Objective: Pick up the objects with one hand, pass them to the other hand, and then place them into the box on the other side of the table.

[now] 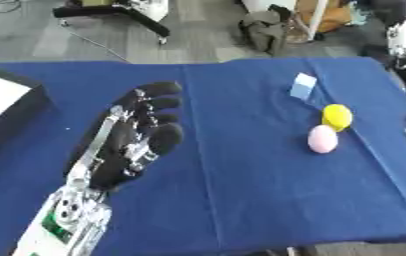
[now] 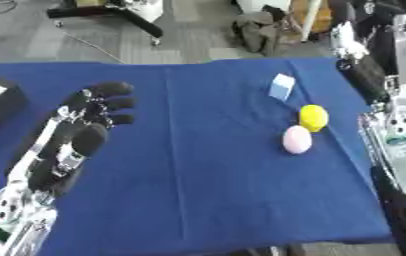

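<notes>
Blue cloth covers the whole table in front of me, grey floor and black stands beyond its far edge. My left hand hangs over the left half of the cloth, palm facing inward, fingers loosely spread and holding nothing. Over on the right lie the three things I have to move: a yellow ball, a pink egg-shaped ball touching it on the near side, and a small pale blue block a little farther back. Nothing lifted yet. My right arm runs along the table's right edge, but I cannot tell what its hand is doing; the fingers are not clear from here. A dark box with a white inside sits at the far left edge, and I judge that is where everything ends up.

Now the risks. Those two balls sit snug together, so reaching for one could nudge the other, and it may roll off the right edge, which is close. Round things could also slip out during the handover between my hands.
</notes>
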